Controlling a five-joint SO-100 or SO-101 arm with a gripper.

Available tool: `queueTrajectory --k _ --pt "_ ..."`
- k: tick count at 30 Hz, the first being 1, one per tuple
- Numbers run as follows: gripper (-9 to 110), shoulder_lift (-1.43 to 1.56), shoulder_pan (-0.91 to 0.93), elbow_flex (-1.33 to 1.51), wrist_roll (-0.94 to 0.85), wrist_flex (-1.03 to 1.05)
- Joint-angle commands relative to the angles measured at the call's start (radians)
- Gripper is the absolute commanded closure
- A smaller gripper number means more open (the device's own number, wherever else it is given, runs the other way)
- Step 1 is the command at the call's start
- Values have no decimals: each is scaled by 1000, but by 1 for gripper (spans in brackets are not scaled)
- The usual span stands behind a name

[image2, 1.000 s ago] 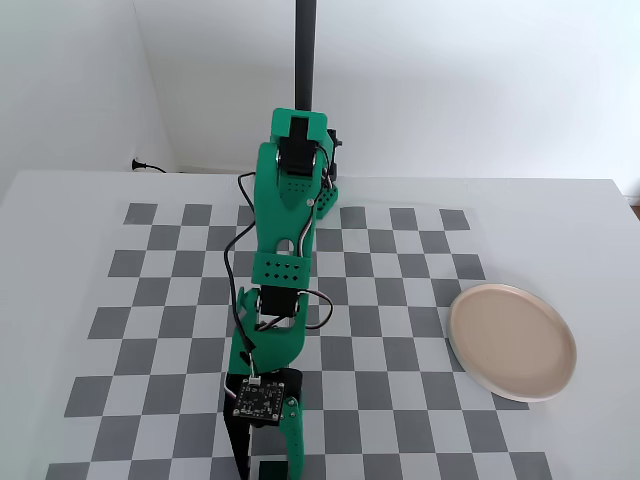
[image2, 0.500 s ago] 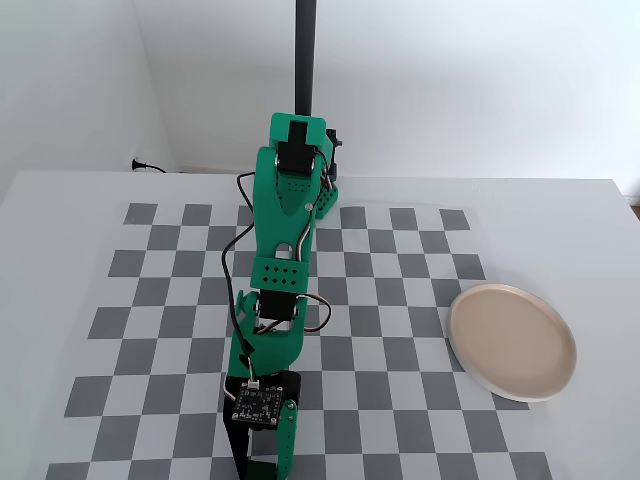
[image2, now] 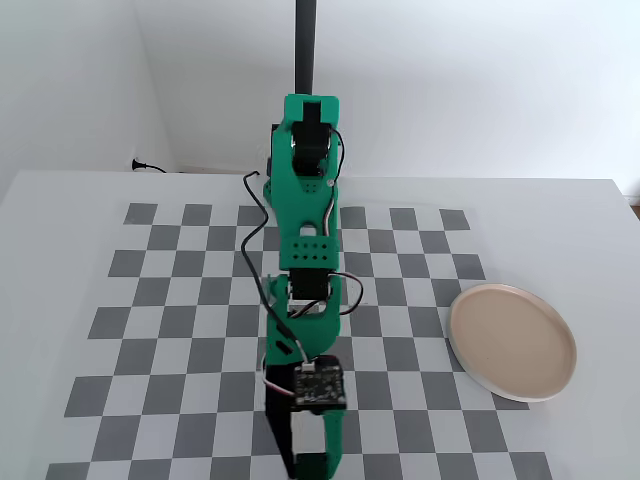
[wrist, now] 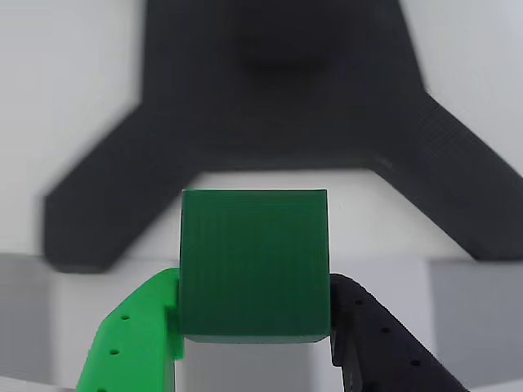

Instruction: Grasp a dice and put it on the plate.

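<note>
In the wrist view the dark green dice (wrist: 253, 261) sits squarely between the jaws of my gripper (wrist: 255, 296). The bright green finger (wrist: 139, 335) presses its left side and the black finger (wrist: 368, 335) its right. The dice is held up in the air, with a wall and a dark stand behind it. In the fixed view the gripper (image2: 306, 462) is at the bottom edge, pointing toward the camera, and the dice shows between its fingertips. The beige-pink plate (image2: 512, 342) lies empty on the right, well apart from the gripper.
A grey and white checkerboard mat (image2: 180, 300) covers the table. The green arm (image2: 305, 200) reaches from the back over the mat's middle. A black pole (image2: 305, 45) stands behind it. A dark three-legged stand (wrist: 270, 106) fills the wrist view's background.
</note>
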Motion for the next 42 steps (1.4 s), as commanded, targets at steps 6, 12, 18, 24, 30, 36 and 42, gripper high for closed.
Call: queueTrajectory --k 6,12,18,24,30,36,42 --pt "106 313 -201 -78 -28 163" --pt "106 426 -313 32 -20 207" --pt "106 572 -426 262 -26 132" --pt "106 612 -515 302 21 183" --pt "106 581 -584 302 48 187" --pt "106 526 -663 301 46 190" --pt "106 434 -719 284 31 140"
